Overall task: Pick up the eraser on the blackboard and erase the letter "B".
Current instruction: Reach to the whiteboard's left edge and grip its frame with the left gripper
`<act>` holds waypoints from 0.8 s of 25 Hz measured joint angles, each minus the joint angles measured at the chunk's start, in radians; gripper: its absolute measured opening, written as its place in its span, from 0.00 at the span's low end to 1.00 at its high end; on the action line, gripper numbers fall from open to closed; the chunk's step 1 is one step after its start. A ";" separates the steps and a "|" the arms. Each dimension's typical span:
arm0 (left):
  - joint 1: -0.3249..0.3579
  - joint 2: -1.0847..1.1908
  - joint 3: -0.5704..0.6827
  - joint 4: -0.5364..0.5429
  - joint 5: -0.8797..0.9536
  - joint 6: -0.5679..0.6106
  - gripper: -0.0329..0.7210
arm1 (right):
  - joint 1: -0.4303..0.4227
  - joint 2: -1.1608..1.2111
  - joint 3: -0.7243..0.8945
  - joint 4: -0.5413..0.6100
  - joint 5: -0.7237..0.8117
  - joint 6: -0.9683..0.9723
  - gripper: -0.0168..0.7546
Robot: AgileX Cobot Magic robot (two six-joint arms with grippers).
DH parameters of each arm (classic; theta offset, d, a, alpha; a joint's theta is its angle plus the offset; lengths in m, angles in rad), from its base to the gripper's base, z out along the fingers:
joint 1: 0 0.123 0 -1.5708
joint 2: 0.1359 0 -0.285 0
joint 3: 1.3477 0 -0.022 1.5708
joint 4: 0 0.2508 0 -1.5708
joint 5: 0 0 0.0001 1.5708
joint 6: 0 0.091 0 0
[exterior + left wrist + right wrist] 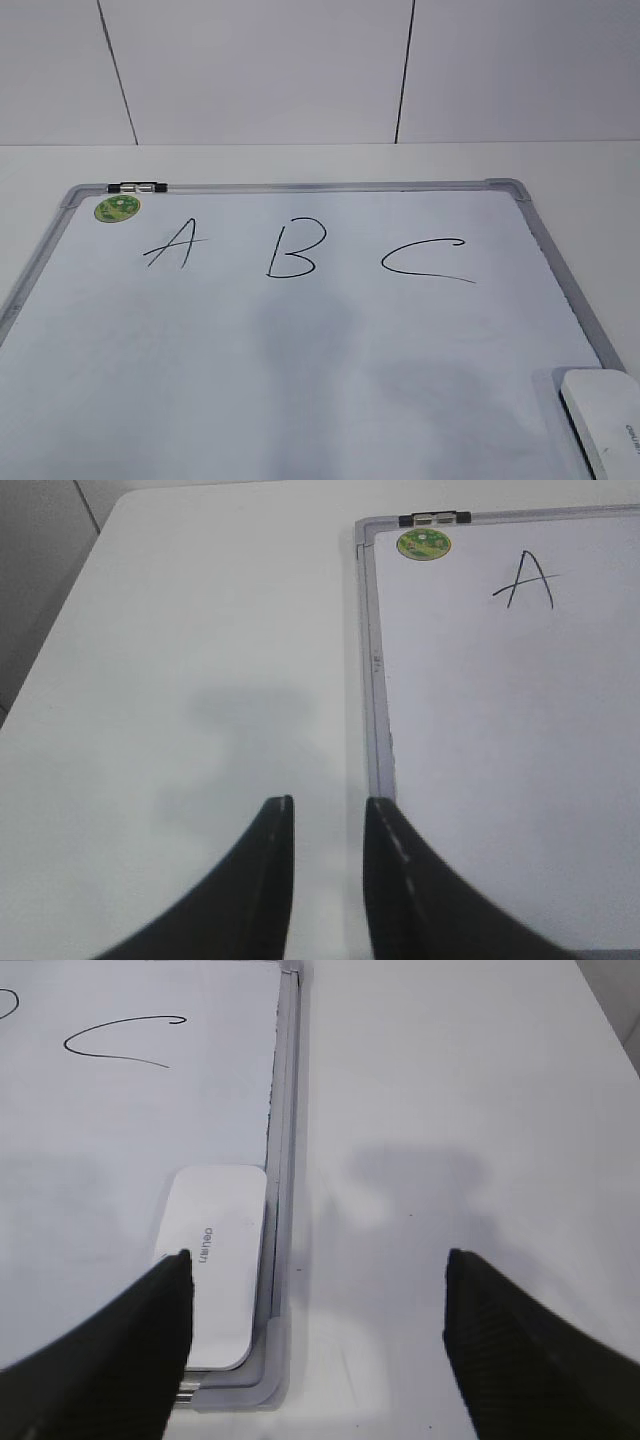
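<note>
The blackboard (300, 186) is a white board in a grey frame, lying flat on the table. The letter "B" (292, 249) is written in thin black line at its middle. The eraser (605, 420) is a white rounded block lying flat in the board's near right corner. In the right wrist view the eraser (215, 1260) lies against the frame (283, 1140). My right gripper (315, 1260) is wide open and empty; its left finger is over the eraser's near left edge and its right finger over the bare table. My left gripper (328, 805) is empty, jaws slightly apart, beside the board's left frame (372, 680). Neither gripper shows in the exterior view.
The slanted "A" (172, 245) is left of the B and the wide "C" (425, 258) right of it. A round green sticker (117, 208) and a metal clip (138, 187) sit at the far left corner. White table surrounds the board; a wall stands behind it.
</note>
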 joint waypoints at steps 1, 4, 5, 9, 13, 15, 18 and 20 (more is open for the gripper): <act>0.000 0.000 0.000 0.000 0.000 0.000 0.30 | 0.000 0.000 0.000 0.000 0.000 0.000 0.78; 0.000 0.000 0.000 0.000 0.000 0.000 0.30 | 0.000 0.000 0.000 0.000 0.000 0.000 0.78; 0.000 0.000 0.000 0.000 0.000 0.000 0.30 | 0.000 0.000 0.000 0.000 0.000 0.000 0.78; 0.000 0.000 0.000 0.000 0.000 0.000 0.30 | 0.000 0.000 0.000 0.000 0.000 0.000 0.78; 0.000 0.000 0.000 0.000 0.000 0.000 0.30 | 0.000 0.000 0.000 0.000 0.000 0.000 0.78; 0.000 0.000 0.000 0.000 0.000 0.000 0.30 | 0.000 0.000 0.000 0.000 0.000 0.000 0.78; 0.000 0.000 0.000 0.000 0.000 0.000 0.30 | 0.000 0.000 0.000 0.000 0.000 0.000 0.78; 0.000 0.000 0.000 0.000 0.000 0.000 0.30 | 0.000 0.000 0.000 0.000 0.000 0.000 0.78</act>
